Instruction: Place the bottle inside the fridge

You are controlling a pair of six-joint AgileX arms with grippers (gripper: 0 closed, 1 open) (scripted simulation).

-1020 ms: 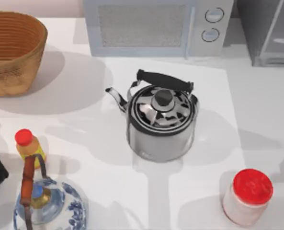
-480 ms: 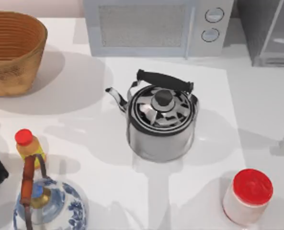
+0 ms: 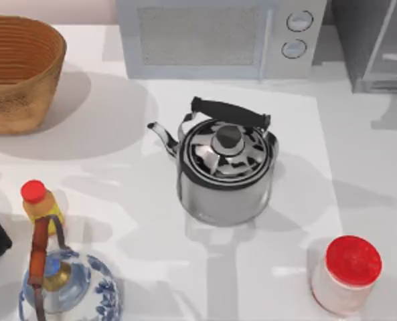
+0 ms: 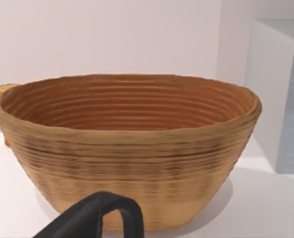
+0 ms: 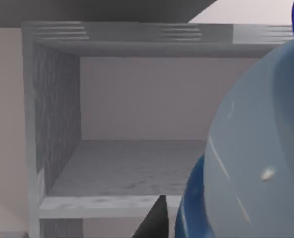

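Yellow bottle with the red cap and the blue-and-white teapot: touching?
Cannot tell. In the top view the teapot's brown handle overlaps the yellow bottle from above, hiding any gap or contact between them.

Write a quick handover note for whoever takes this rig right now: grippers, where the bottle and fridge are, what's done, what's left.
Right gripper: at the fridge's open front, the blue bottle close against its camera, apparently carried.
Left gripper: parked facing the wicker basket.
Fridge: top view's far right corner, door open, shelf bare.
Done: bottle brought to the opening.
Left: move it in, set it on the shelf, release, withdraw.
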